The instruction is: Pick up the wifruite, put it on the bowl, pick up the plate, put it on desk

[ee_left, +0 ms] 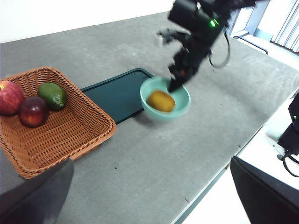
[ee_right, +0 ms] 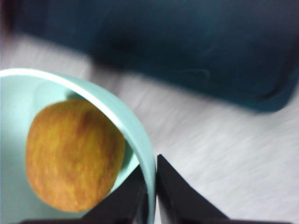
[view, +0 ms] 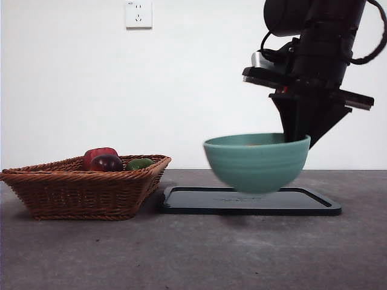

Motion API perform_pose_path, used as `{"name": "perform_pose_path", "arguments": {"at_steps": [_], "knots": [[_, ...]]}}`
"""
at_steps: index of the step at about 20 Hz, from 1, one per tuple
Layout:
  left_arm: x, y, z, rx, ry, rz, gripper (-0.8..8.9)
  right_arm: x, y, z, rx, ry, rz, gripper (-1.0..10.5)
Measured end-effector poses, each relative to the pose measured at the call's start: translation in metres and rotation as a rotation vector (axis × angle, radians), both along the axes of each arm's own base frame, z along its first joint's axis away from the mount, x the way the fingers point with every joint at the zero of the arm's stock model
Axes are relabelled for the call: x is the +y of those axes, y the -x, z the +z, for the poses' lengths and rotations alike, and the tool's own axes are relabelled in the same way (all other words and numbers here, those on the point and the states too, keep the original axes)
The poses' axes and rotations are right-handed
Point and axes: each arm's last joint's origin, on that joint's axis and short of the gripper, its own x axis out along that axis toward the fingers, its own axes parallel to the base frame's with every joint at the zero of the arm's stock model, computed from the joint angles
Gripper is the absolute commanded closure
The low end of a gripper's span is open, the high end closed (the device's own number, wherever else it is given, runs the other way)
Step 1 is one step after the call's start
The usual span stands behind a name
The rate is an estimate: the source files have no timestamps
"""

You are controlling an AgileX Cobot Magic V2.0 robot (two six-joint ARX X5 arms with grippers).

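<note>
Wifruite (ee_left: 160, 101) lies inside the bowl (view: 257, 162), against the wall nearest the right gripper (ee_right: 150, 186). That gripper's two jaws pinch the bowl's rim, one inside and one outside, closed on the thin wall. The bowl hangs clear of the tray (view: 250, 200), its base just above the tray's surface in the front view, and it looks blurred. From the left wrist view the bowl sits past the tray's edge, over the desk (ee_left: 154, 154) on the side away from the basket (view: 84, 185).

The basket stands just beside the tray on the desk and holds three fruits grouped at one end: a red apple (ee_left: 9, 97), a dark red-purple fruit (ee_left: 32, 111) and a green fruit (ee_left: 53, 95). The rest of the basket floor is bare.

The left gripper (ee_left: 149, 196) hangs high above the desk, well apart from the bowl, with its jaws spread wide and holding nothing.

The tray's flat top is bare. Open desk stretches out from the bowl toward the desk's near edge.
</note>
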Motion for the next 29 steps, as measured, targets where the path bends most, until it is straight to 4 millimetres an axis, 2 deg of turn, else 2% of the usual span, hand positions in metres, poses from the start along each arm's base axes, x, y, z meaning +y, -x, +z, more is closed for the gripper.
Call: {"name": "perform_pose_path", "arguments": {"at_steps": [3, 5, 8, 12, 14, 19, 22, 25, 26, 27, 29], "knots": [[0.0, 0.0, 0.0, 0.0, 0.0, 0.0, 1.88, -0.008, -0.033, 0.006, 0.0, 0.007, -0.037, 9.4], [0.0, 0.0, 0.0, 0.0, 0.0, 0.0, 1.88, -0.009, -0.054, 0.002, 0.014, -0.016, -0.043, 9.4], [0.0, 0.0, 0.0, 0.0, 0.0, 0.0, 1.88, -0.005, -0.084, -0.009, 0.033, -0.025, -0.054, 9.4], [0.0, 0.0, 0.0, 0.0, -0.001, 0.0, 1.88, 0.004, -0.109, -0.029, 0.065, -0.034, -0.049, 9.4], [0.0, 0.0, 0.0, -0.002, -0.002, -0.001, 1.88, 0.005, -0.111, -0.039, 0.09, -0.027, -0.048, 9.4], [0.0, 0.0, 0.0, -0.002, -0.003, -0.001, 1.88, 0.005, -0.11, -0.04, 0.1, -0.019, -0.027, 9.2], [0.0, 0.0, 0.0, -0.002, -0.003, -0.001, 1.88, 0.005, -0.11, -0.04, 0.099, -0.018, -0.025, 6.4], [0.0, 0.0, 0.0, -0.002, -0.003, -0.001, 1.88, 0.001, -0.109, -0.039, 0.117, 0.021, -0.039, 5.9], [0.0, 0.0, 0.0, -0.002, -0.002, -0.001, 1.88, -0.001, -0.107, -0.034, 0.104, 0.049, -0.047, 5.3], [0.0, 0.0, 0.0, -0.002, -0.002, -0.001, 1.88, -0.004, -0.102, -0.019, 0.068, 0.057, -0.052, 4.9], [0.0, 0.0, 0.0, -0.002, -0.003, -0.001, 1.88, -0.011, -0.084, 0.027, -0.036, 0.039, -0.06, 4.4]]}}
